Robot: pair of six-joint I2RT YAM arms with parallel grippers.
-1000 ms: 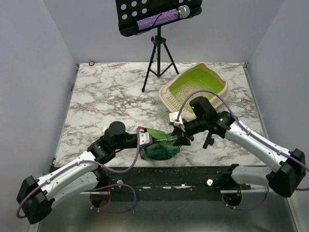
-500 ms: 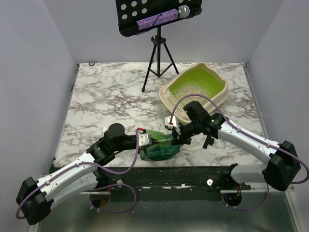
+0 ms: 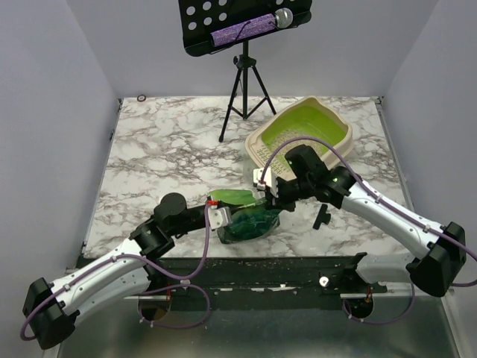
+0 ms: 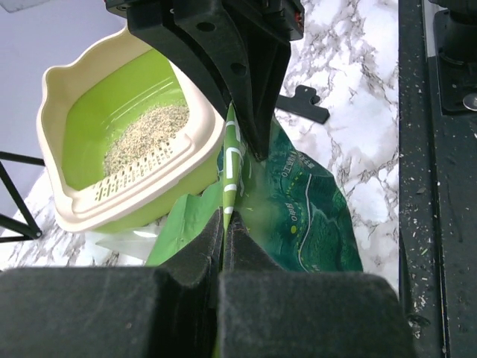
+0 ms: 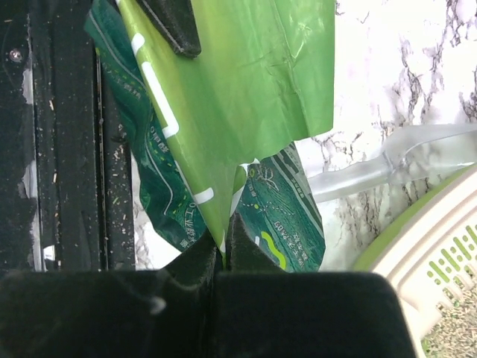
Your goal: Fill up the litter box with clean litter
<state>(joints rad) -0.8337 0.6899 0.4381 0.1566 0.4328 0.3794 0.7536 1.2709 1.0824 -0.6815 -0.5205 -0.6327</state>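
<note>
The beige litter box (image 3: 339,142) with its lime-green inside stands at the back right of the table; it also shows in the left wrist view (image 4: 56,97). A patch of pale clean litter (image 3: 279,140) lies in its near end, by the slotted strip (image 4: 141,165). A glossy green bag (image 3: 250,221) hangs between both arms at the table's front, left of the box. My left gripper (image 3: 223,216) is shut on the bag's top edge (image 4: 227,186). My right gripper (image 3: 270,195) is shut on the same edge (image 5: 216,209) from the other side.
A black tripod (image 3: 242,93) holding a perforated stand with a microphone stands at the back centre. A black clip (image 3: 322,217) lies on the marble right of the bag. A clear plastic piece (image 5: 402,160) lies beside the box. Granules are scattered along the black front rail (image 3: 261,261).
Both grippers have lifted the bag's top edge and drawn it slightly left and back; the bag's light-green flap now spreads open. The right arm has moved left and up.
</note>
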